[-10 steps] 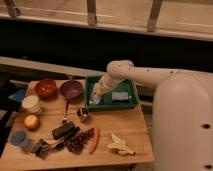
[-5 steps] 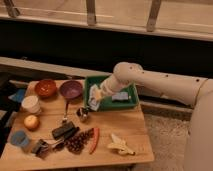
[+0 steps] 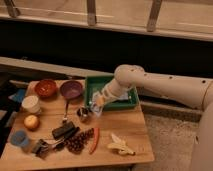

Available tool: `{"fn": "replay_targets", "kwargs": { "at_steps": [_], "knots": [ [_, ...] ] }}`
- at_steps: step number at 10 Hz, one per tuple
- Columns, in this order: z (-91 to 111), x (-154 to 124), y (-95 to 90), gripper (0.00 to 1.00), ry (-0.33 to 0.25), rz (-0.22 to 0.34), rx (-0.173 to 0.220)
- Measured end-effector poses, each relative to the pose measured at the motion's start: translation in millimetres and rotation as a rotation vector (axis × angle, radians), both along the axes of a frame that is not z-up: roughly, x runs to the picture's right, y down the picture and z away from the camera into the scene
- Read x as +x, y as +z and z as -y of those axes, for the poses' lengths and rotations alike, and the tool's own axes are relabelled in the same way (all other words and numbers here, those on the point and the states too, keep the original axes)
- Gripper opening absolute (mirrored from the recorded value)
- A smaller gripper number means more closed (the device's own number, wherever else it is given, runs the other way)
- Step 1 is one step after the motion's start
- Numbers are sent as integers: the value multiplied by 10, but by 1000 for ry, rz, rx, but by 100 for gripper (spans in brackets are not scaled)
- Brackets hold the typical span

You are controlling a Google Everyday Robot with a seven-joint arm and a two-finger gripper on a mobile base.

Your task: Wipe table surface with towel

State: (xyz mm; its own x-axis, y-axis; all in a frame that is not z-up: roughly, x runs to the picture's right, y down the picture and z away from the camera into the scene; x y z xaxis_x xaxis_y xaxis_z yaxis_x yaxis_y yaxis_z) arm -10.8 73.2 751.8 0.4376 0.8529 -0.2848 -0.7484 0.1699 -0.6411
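Towel: probably the thin pale cloth in the gripper; not certain. Gripper hovers well above the table at the tray's front-left corner, just beside a small metal cup. It is closed and seems to hold the pale cloth.

Judgement: confirm a firm hold on the cloth, press it flat, then wipe only bare wood.

Table: wooden and crowded on the left, with red bowl, purple bowl, grapes, chili and banana. The free strip lies front-right of the tray.

Dark wall and railing behind; floor to the right.
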Motion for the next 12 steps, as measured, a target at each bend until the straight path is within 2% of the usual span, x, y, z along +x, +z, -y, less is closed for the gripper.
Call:
{"fn": "replay_targets", "kwargs": {
  "at_steps": [2, 4, 6, 8, 9, 10, 12],
  "knots": [
    [4, -21, 2, 0, -9, 1, -2],
    [-146, -20, 25, 0, -52, -31, -39],
    [-471, 91, 30, 0, -66, -74, -101],
    [-761, 281, 4, 0, -53, -119, -160],
    [-977, 465, -6, 0, -30, -163, -208],
    [-1071, 554, -5, 0, -14, -183, -230],
    [-1392, 864, 21, 0, 45, -260, -310]
  ]
}}
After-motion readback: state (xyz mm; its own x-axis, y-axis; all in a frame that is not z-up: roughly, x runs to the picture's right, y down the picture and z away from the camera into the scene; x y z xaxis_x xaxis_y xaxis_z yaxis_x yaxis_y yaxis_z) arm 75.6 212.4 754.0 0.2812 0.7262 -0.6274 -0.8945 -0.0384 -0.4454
